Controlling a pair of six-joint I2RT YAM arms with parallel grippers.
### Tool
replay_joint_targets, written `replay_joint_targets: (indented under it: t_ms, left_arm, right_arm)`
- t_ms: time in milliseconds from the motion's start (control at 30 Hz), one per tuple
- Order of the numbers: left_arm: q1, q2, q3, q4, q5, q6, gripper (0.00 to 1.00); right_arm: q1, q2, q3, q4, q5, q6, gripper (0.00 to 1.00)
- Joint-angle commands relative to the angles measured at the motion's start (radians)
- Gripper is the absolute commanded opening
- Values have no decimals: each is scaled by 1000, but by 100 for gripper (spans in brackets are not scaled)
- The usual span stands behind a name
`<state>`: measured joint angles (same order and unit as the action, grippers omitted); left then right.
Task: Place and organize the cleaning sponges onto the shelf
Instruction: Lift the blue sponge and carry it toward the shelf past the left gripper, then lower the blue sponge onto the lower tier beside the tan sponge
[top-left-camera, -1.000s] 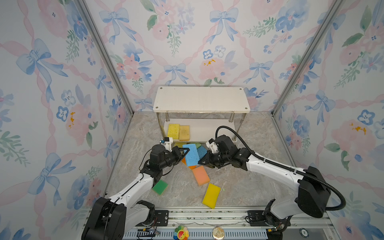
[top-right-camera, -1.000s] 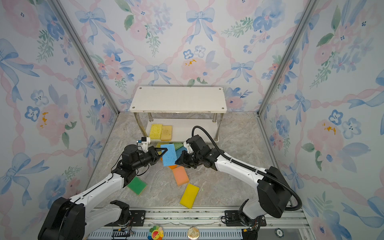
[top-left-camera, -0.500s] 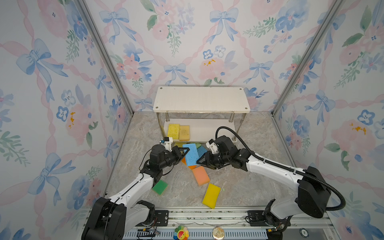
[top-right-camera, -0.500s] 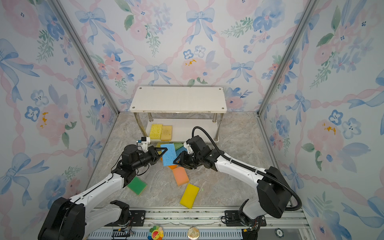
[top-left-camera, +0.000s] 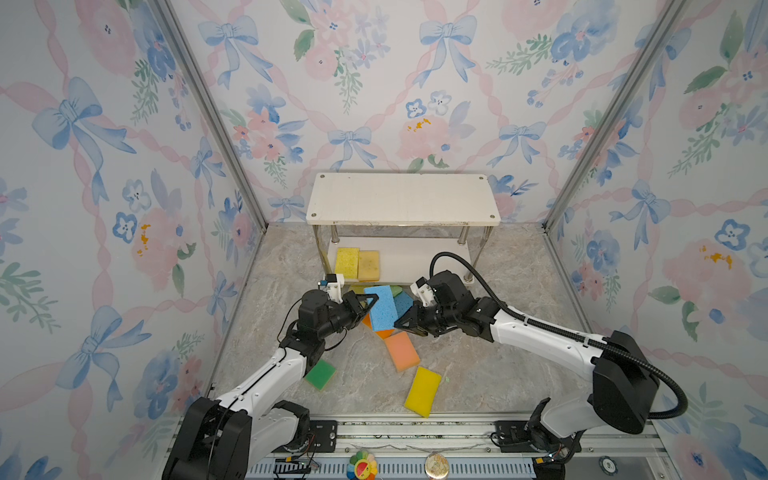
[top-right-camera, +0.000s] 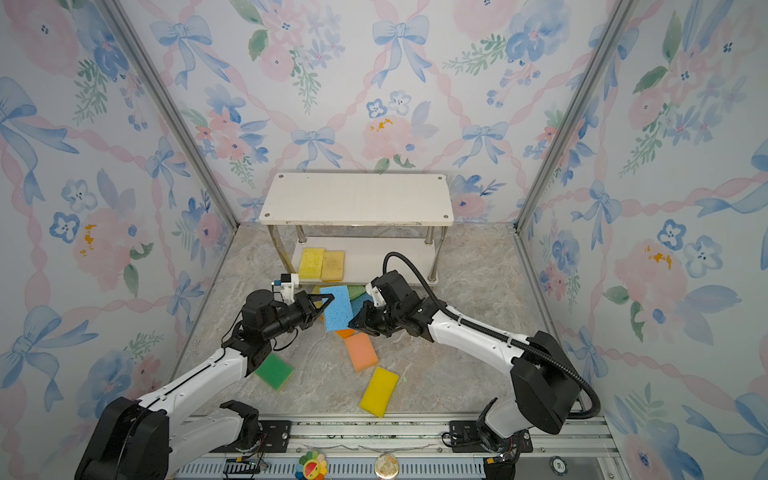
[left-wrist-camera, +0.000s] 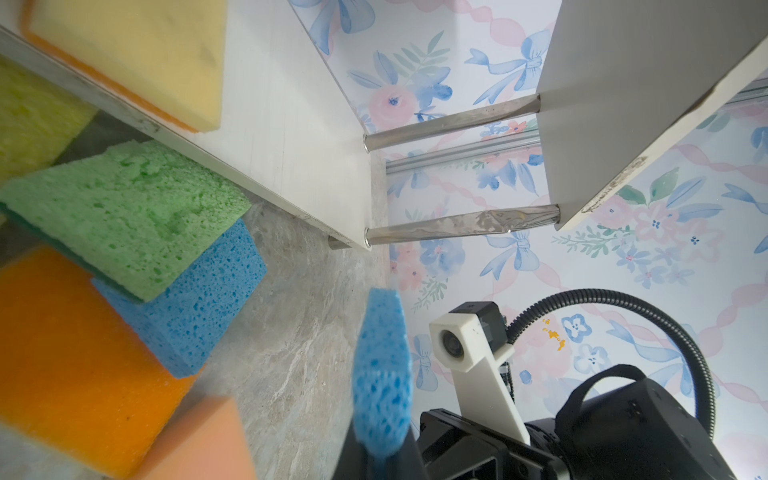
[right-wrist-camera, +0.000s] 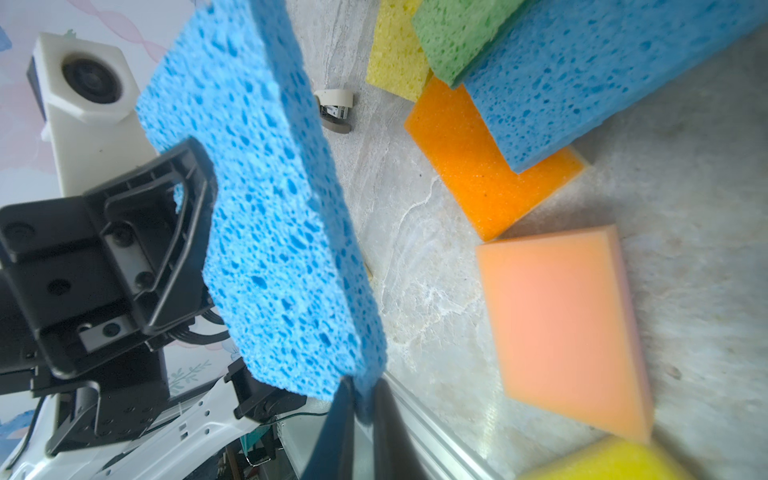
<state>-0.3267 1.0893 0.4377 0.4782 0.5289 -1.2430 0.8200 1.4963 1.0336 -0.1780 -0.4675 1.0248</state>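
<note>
A raised blue sponge (top-right-camera: 337, 307) is held off the tabletop (top-right-camera: 449, 374). It is clamped at its left edge by the left gripper (top-right-camera: 325, 301) and met at its lower right corner by the right gripper (top-right-camera: 354, 322). Beside it, a second blue sponge (top-right-camera: 360, 302), a light green sponge (top-right-camera: 356, 291) and an orange sponge (top-right-camera: 345, 333) are piled before the shelf (top-right-camera: 357, 199). On its lower board a yellow sponge (top-right-camera: 311, 262) and a tan-yellow sponge (top-right-camera: 333, 265) are laid touching. A peach sponge (top-right-camera: 361, 351), a front yellow sponge (top-right-camera: 379, 391) and a dark green sponge (top-right-camera: 274, 370) are scattered nearer the front.
</note>
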Motion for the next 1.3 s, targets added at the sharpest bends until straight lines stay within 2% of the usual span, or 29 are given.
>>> replay_joint_targets:
  t_ms: [0, 133, 200, 233, 300, 367, 433, 500, 600, 833, 967, 1267]
  left_arm:
    - [-1, -16, -17, 25, -1, -10, 0]
    - [2, -8, -14, 25, 5, -12, 2]
    - [7, -5, -15, 25, 9, -9, 35]
    - [9, -6, -17, 25, 11, -5, 43]
    - [15, -11, -23, 20, 10, 1, 68]
    - [20, -23, -27, -2, 7, 14, 81]
    - [24, -40, -15, -82, -9, 52, 89]
    - [28, -72, 33, -296, -74, 148, 97]
    - [37, -137, 82, -537, -200, 248, 98]
    - [48, -376, -18, -662, -307, 191, 98]
    - [79, -449, -34, -730, -297, 204, 98]
    - [93, -450, -22, -757, -264, 228, 98]
  right_arm:
    - [4, -15, -10, 21, 0, 0, 7]
    - [4, -22, -6, 19, 17, 3, 6]
    - [3, -24, -4, 12, 33, 3, 5]
    - [2, -25, -2, 8, 41, 4, 5]
    - [1, -24, 6, -12, 64, 6, 4]
    - [-2, -23, 12, -25, 96, 10, 4]
    - [-10, -16, 24, -39, 123, 14, 4]
    - [-23, -5, 43, -53, 158, 14, 4]
    - [-49, 20, 74, -69, 206, 13, 4]
    - [-120, 105, 170, -55, 264, -21, 4]
    - [-170, 153, 243, -51, 277, -62, 4]
    - [-219, 349, 410, -77, 277, -208, 4]
